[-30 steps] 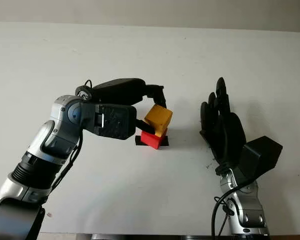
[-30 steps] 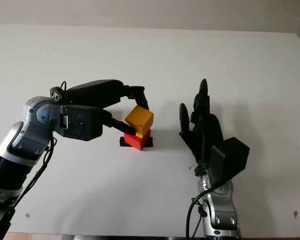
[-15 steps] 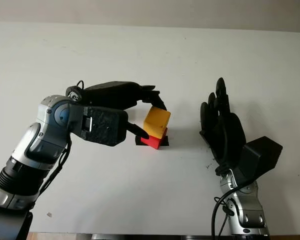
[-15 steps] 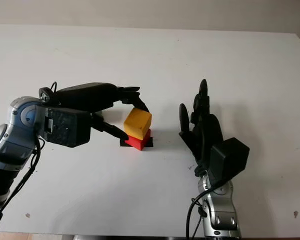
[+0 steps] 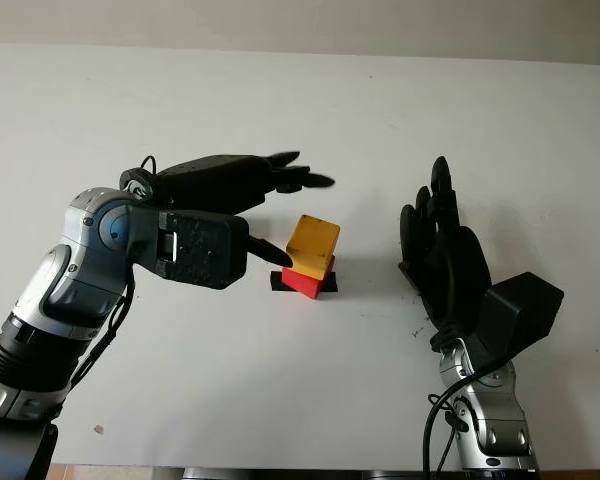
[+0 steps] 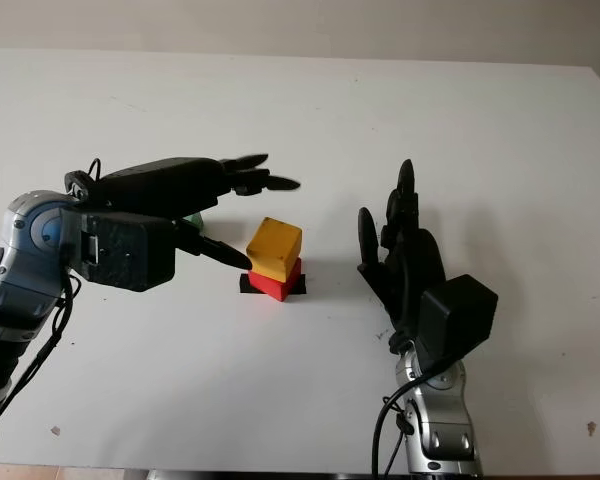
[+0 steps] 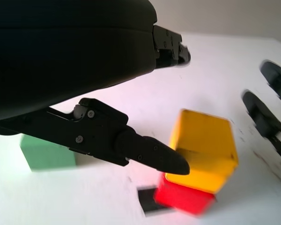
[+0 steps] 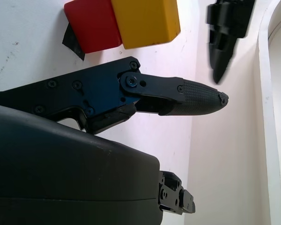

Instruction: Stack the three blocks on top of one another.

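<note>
Behind the left hand (image 5: pixel 270 215), a green block (image 7: pixel 47 152).

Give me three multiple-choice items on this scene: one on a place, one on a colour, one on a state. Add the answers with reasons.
1. Where is the yellow block?
A. on the red block
B. in the right hand
C. on the green block

2. What colour is the block not stacked yet?
A. blue
B. green
C. white

3. What is the left hand doing?
A. gripping the yellow block
B. open beside the stack
C. pressing the red block

Answers: 1 A, yellow sits askew on red. 2 B, the green block stands alone on the table. 3 B, its fingers grip no block.
</note>
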Action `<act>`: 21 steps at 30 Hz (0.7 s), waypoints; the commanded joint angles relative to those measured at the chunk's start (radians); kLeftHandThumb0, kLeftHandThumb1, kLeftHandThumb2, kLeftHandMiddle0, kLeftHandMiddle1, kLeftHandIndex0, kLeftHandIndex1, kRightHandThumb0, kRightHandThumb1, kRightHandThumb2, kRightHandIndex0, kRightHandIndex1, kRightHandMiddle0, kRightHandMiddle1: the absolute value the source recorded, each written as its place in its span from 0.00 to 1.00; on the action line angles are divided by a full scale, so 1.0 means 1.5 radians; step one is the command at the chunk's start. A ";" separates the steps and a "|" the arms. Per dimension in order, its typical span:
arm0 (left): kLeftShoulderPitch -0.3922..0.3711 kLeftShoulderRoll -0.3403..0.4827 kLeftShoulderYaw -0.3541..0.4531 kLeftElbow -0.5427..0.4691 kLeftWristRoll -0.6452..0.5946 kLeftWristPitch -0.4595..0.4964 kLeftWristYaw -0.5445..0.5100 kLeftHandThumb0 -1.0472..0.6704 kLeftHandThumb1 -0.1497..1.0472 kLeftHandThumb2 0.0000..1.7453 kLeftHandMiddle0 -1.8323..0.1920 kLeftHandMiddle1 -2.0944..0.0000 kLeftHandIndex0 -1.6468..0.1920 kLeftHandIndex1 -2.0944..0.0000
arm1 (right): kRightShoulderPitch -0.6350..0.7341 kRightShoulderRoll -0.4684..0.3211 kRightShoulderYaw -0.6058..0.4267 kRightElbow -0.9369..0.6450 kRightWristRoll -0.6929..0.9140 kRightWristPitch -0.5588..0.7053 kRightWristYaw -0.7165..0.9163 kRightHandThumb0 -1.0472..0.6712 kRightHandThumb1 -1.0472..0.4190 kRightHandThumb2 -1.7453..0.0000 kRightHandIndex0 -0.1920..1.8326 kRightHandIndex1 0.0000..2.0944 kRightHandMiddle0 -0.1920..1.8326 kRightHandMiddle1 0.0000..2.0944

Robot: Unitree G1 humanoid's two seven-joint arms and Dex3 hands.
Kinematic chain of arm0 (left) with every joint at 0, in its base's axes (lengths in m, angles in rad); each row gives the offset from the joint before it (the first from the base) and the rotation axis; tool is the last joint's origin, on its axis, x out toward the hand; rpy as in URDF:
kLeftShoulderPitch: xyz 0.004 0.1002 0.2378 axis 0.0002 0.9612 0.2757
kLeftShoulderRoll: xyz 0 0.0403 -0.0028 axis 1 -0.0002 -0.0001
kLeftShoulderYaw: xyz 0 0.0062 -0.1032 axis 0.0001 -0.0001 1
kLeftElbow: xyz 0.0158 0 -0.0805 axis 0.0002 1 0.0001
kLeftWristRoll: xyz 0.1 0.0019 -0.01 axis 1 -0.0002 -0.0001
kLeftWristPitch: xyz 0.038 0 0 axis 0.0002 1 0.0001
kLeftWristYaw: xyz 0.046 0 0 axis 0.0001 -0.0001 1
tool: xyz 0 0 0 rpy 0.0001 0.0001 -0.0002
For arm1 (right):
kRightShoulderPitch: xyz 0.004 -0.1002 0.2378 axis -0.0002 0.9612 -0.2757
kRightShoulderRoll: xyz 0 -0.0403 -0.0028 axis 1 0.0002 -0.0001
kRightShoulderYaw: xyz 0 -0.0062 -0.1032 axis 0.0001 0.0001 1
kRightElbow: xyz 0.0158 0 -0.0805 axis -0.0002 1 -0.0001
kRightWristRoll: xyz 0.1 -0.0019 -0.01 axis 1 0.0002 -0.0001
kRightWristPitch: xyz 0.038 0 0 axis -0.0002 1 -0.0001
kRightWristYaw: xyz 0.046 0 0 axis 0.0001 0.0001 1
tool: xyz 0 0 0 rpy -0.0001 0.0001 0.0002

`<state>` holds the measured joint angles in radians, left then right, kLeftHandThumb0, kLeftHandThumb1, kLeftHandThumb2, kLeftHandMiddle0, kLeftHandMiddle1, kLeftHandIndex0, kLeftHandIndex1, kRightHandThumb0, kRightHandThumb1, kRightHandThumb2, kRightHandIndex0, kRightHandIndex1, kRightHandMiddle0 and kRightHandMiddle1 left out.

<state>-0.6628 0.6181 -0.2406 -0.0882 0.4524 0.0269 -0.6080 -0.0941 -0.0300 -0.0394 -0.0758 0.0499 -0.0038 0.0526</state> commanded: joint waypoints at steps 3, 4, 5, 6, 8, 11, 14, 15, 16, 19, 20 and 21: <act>-0.008 -0.010 0.017 0.042 0.021 -0.012 0.061 0.23 0.96 0.03 1.00 1.00 1.00 1.00 | 0.007 -0.001 -0.002 -0.015 0.002 0.006 -0.002 0.18 0.00 0.70 0.00 0.00 0.00 0.00; -0.014 -0.014 0.022 0.060 0.024 -0.013 0.082 0.22 0.95 0.03 1.00 1.00 1.00 1.00 | 0.007 -0.001 -0.002 -0.014 0.002 0.005 -0.002 0.18 0.00 0.70 0.00 0.00 0.00 0.00; -0.018 -0.017 0.026 0.073 0.027 -0.015 0.096 0.22 0.95 0.03 1.00 1.00 1.00 1.00 | 0.006 -0.001 -0.002 -0.013 0.002 0.004 -0.002 0.18 0.00 0.70 0.00 0.00 0.00 0.00; -0.022 -0.017 0.028 0.085 0.028 -0.022 0.110 0.21 0.95 0.03 1.00 1.00 1.00 1.00 | 0.007 -0.002 -0.002 -0.013 0.002 0.003 -0.002 0.18 0.00 0.70 0.00 0.00 0.00 0.00; -0.031 -0.015 0.039 0.113 0.021 -0.038 0.129 0.19 0.97 0.03 1.00 1.00 1.00 1.00 | 0.007 -0.002 -0.003 -0.013 0.002 0.002 -0.001 0.18 0.00 0.70 0.00 0.00 0.00 0.00; -0.048 -0.012 0.072 0.158 -0.016 -0.063 0.148 0.14 1.00 0.06 1.00 1.00 1.00 1.00 | 0.009 -0.002 -0.003 -0.014 0.004 0.000 0.001 0.19 0.00 0.70 0.00 0.00 0.00 0.00; -0.050 -0.008 0.103 0.177 -0.022 -0.099 0.206 0.14 1.00 0.07 0.90 0.96 0.92 0.97 | 0.008 0.001 -0.002 -0.015 0.004 0.000 -0.001 0.19 0.00 0.70 0.00 0.00 0.00 0.00; -0.050 -0.006 0.112 0.176 -0.029 -0.097 0.210 0.15 1.00 0.07 0.86 0.96 0.89 0.96 | 0.008 0.001 -0.002 -0.014 0.003 -0.002 -0.002 0.18 0.00 0.70 0.00 0.00 0.00 0.00; -0.049 -0.004 0.121 0.176 -0.039 -0.099 0.210 0.15 1.00 0.07 0.84 0.95 0.87 0.96 | 0.008 0.000 -0.001 -0.014 0.003 -0.001 -0.001 0.18 0.00 0.70 0.00 0.00 0.00 0.00; -0.048 0.015 0.144 0.180 -0.069 -0.104 0.193 0.15 1.00 0.06 0.84 0.96 0.83 0.95 | 0.008 -0.001 -0.001 -0.015 0.005 0.002 0.001 0.18 0.00 0.70 0.00 0.00 0.00 0.00; -0.048 0.021 0.149 0.181 -0.076 -0.106 0.188 0.16 1.00 0.06 0.83 0.96 0.81 0.94 | 0.008 0.000 -0.001 -0.014 0.006 0.001 0.002 0.18 0.00 0.70 0.00 0.00 0.00 0.00; -0.047 0.030 0.155 0.185 -0.085 -0.110 0.180 0.17 1.00 0.06 0.83 0.97 0.81 0.94 | 0.008 0.000 -0.002 -0.014 0.007 0.000 0.003 0.18 0.00 0.70 0.00 0.00 0.00 0.00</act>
<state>-0.7194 0.6392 -0.0270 0.1846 0.3371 -0.1274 -0.3290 -0.0905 -0.0297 -0.0392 -0.0766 0.0534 -0.0006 0.0550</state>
